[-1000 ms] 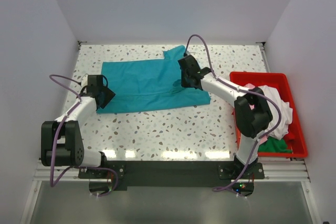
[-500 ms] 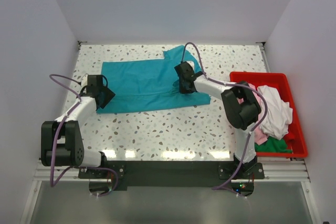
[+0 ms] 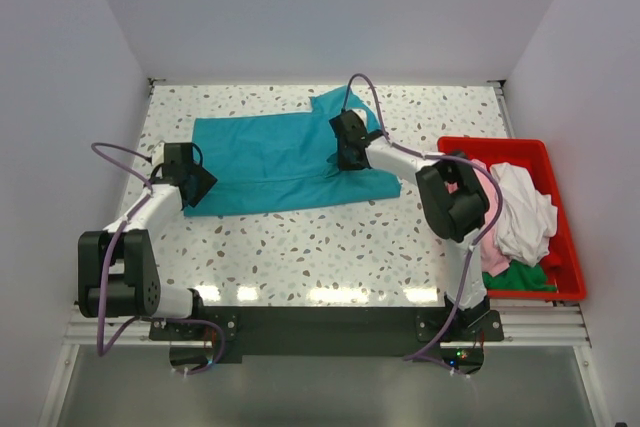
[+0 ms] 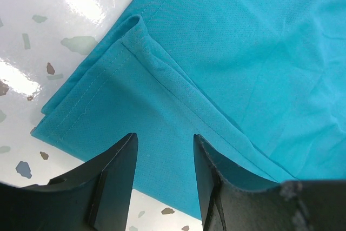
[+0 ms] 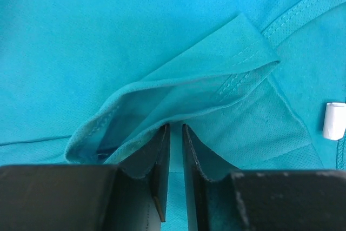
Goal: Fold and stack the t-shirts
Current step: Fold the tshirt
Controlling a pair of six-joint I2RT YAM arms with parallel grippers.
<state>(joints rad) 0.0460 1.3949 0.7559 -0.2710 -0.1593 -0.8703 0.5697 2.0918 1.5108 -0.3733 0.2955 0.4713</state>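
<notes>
One teal t-shirt (image 3: pixel 270 162) spread on the terrazzo table (image 3: pixel 330 247)

Your right gripper (image 5: pixel 174 128) is at a raised fold of it, near the white neck label (image 5: pixel 335 120). Your left gripper (image 4: pixel 164 142) hangs with jaws spread over the near-left hem corner. To the right, a pink t-shirt (image 3: pixel 490 237), white t-shirt (image 3: pixel 525 207) and green t-shirt (image 3: pixel 515 278) lie heaped in the red bin (image 3: pixel 500 143)

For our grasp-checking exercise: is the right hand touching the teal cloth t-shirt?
Touching. The right wrist view shows the right hand nearly closed, with a raised fold of the teal cloth t-shirt against its fingertips.
</notes>
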